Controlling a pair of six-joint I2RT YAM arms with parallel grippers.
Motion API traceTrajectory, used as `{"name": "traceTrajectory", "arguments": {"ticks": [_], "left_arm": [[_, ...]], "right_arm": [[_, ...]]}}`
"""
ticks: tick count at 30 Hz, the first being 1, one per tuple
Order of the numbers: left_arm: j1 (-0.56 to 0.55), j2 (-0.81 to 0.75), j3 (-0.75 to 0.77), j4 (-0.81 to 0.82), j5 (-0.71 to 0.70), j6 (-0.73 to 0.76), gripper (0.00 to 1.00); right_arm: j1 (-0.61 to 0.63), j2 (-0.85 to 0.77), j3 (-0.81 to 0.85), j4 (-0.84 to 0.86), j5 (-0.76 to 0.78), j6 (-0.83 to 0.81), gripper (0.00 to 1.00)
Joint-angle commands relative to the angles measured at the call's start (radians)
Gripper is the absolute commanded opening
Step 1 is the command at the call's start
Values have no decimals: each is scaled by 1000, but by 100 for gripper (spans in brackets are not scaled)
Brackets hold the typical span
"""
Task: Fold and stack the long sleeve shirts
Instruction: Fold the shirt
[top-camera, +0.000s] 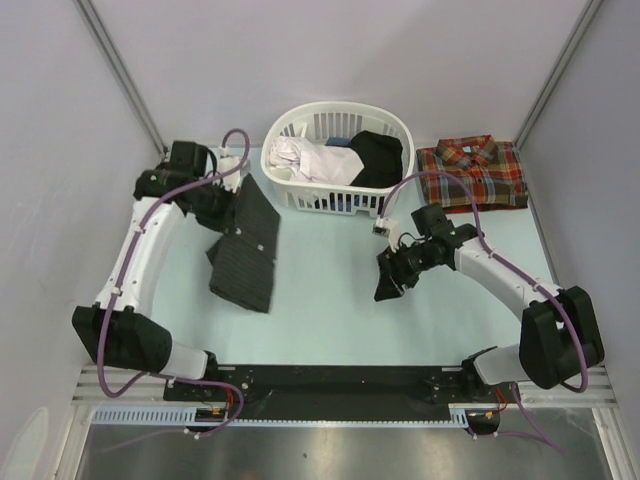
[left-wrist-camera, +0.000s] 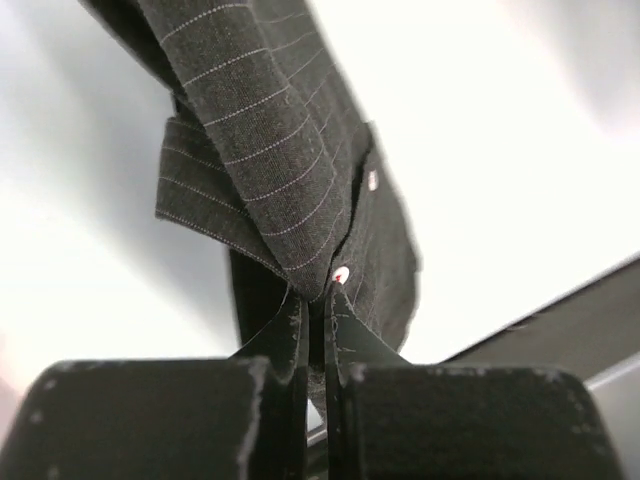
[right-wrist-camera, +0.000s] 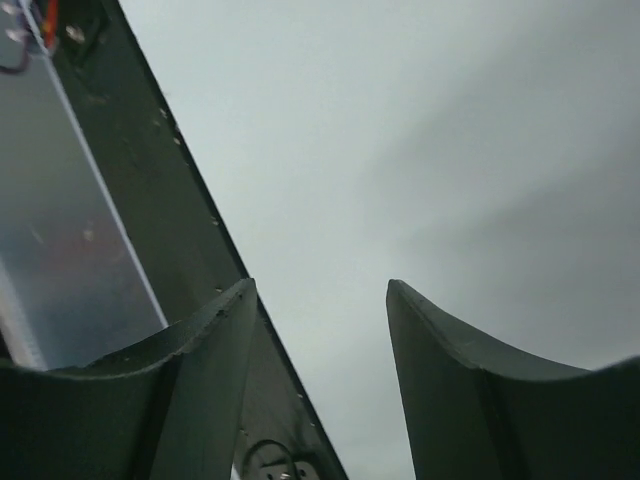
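Top external view: the black-charcoal pinstriped button-up shirt (top-camera: 245, 255) is at the far left of the pale table (top-camera: 330, 310). Its upper part is lifted, and its lower part hangs above the table surface. The left gripper (top-camera: 226, 205) holds the lifted part. In the left wrist view, the jaws of the left gripper (left-wrist-camera: 318, 300) are pressed together on a fold of the striped cloth (left-wrist-camera: 270, 150), just beside a small pale button (left-wrist-camera: 341, 274).

The red-orange-green plaid flannel shirt (top-camera: 472, 173) lies folded flat at the far right corner, collar facing far.

The white plastic laundry basket (top-camera: 340, 108) stands between the two shirts at the far edge and contains white cloth (top-camera: 300, 158) and black cloth (top-camera: 377, 155).

The right gripper (top-camera: 392, 280) hangs over the table centre-right. In the right wrist view, its jaws (right-wrist-camera: 320, 290) stand apart with nothing between them.
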Motion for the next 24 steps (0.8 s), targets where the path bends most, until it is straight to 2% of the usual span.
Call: {"name": "traceTrajectory", "arguments": {"ticks": [1,3,5,8,10,11,13,15,16,19,24], "left_arm": [[7,18,214,-240,-283,239,0],[-18,-5,200,-245,-362,252,0],[-108,-31,156,-245,-385,215,0],[-250,-36,12,-192,-315,69,0],[-345,-8,-110,-92,-217,-32,0],[-378,-2,-140,-31,-245,-108,0],[-460,83,-180,54,-129,-274,0],[-551,186,-165,139,-156,-369,0],[-631,218,-145,164,-160,-389,0],[-699,339,-56,259,-120,-544,0],[-778,522,158,316,-195,-725,0]], "right_arm": [[-17,-30,6,68,-148,159,60],[-25,-27,-2,99,-172,228,61],[-42,-27,-22,148,-192,298,62],[-68,-12,-44,195,-205,367,63],[-114,8,-68,211,-228,435,65],[-134,12,-79,231,-230,456,66],[-191,19,-106,249,-236,521,73],[-237,25,-137,278,-250,591,77],[-252,34,-151,309,-256,614,78],[-312,37,-212,381,-264,720,80],[-416,55,-257,398,-238,762,83]]}}
